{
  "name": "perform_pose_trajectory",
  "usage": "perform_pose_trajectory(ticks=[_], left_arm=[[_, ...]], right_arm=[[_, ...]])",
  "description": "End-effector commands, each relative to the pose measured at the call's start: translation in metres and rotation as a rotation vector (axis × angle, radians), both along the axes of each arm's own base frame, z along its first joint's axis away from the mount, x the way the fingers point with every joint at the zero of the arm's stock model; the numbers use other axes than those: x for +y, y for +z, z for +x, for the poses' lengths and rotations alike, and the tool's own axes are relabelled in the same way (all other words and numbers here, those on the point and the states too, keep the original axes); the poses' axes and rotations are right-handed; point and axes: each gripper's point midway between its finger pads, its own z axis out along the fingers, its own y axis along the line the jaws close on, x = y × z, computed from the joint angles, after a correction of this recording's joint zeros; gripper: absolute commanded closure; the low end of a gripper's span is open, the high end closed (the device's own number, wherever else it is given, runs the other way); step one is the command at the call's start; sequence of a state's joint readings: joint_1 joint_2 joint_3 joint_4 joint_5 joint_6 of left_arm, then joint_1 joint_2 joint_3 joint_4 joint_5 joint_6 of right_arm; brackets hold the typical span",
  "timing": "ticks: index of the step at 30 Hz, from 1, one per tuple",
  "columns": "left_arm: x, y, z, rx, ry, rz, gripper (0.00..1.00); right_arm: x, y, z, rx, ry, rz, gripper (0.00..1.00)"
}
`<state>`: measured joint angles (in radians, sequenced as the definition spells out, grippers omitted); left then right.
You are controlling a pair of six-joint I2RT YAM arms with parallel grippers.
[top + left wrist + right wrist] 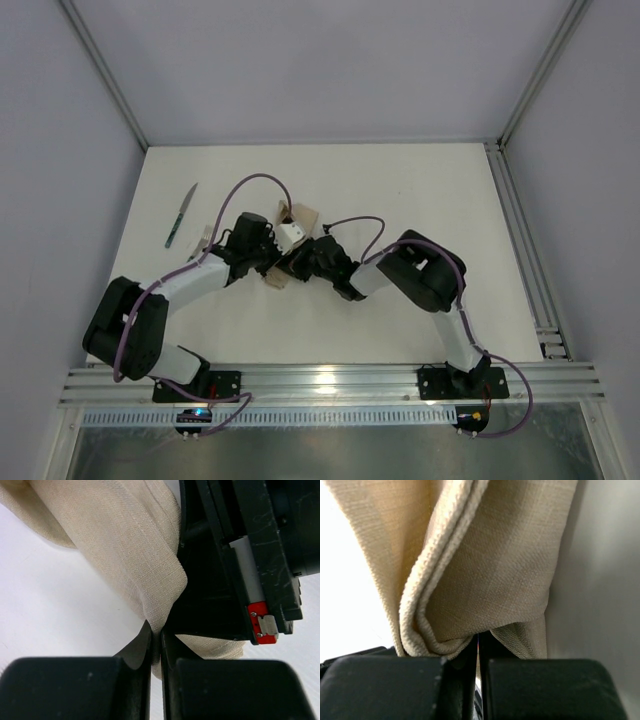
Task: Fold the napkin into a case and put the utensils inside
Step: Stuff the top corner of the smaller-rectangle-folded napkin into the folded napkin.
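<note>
Both arms reach over the middle of the white table (420, 200) and meet nose to nose.

The left gripper (156, 636) is clamped on the napkin (125, 545). Its jaws are pressed together with a thin fold of beige cloth pinched between them. The cloth rises from the tips up and to the left in that wrist view.

The right gripper (478, 644) is also closed tight on the napkin. It bites a doubled, hemmed edge that curls in a U just above the tips, and more layers hang beyond it.

In the left wrist view the black body of the right gripper sits just beside the pinched fold, against the cloth. It has a small red tab (262, 622) on its side. The two grips are very close together on the same cloth.

In the top view the napkin is at table centre, mostly hidden under the two wrists. One beige piece shows on the far side of the grippers and a smaller piece on the near side. It is bunched and layered, not flat. The exact fold shape can't be made out, and I can't tell whether it is lifted off the table.

The knife (181, 216) lies on the table left of and farther back than the grippers, well apart from the napkin. Its teal handle is at the near end and its silver blade points far, tilted slightly right. Neither gripper touches it.

A purple cable (262, 180) loops above the left arm.
</note>
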<state>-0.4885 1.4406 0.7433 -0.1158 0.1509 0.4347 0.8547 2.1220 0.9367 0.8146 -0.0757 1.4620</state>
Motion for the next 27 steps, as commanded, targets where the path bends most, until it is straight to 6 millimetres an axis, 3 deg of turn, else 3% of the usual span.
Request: perform_pose_trajectory(ticks=[1, 6, 11, 19, 23, 24, 27], left_arm=[[-0.013, 0.009, -0.003, 0.007, -0.071, -0.028, 0.98], [-0.001, -0.011, -0.002, 0.032, -0.071, 0.064, 0.97], [0.007, -0.031, -0.003, 0.053, -0.083, 0.126, 0.96], [0.010, -0.050, -0.008, 0.011, -0.122, 0.260, 0.96], [0.012, -0.056, -0.009, -0.017, -0.138, 0.309, 0.96], [0.013, -0.058, -0.012, -0.015, -0.142, 0.317, 0.96], [0.014, -0.060, -0.014, -0.022, -0.171, 0.330, 0.96]], right_arm=[[0.008, 0.021, 0.028, -0.042, -0.069, 0.057, 0.96], [0.004, 0.016, 0.035, -0.021, -0.105, 0.088, 0.95], [-0.005, 0.011, 0.025, -0.007, -0.105, 0.083, 0.94], [-0.025, 0.029, 0.009, -0.050, -0.079, 0.119, 0.90], [-0.045, 0.038, -0.014, -0.084, -0.026, 0.094, 0.87], [-0.050, 0.052, -0.017, -0.119, -0.010, 0.100, 0.85], [-0.079, 0.045, -0.025, -0.131, -0.001, 0.041, 0.79]])
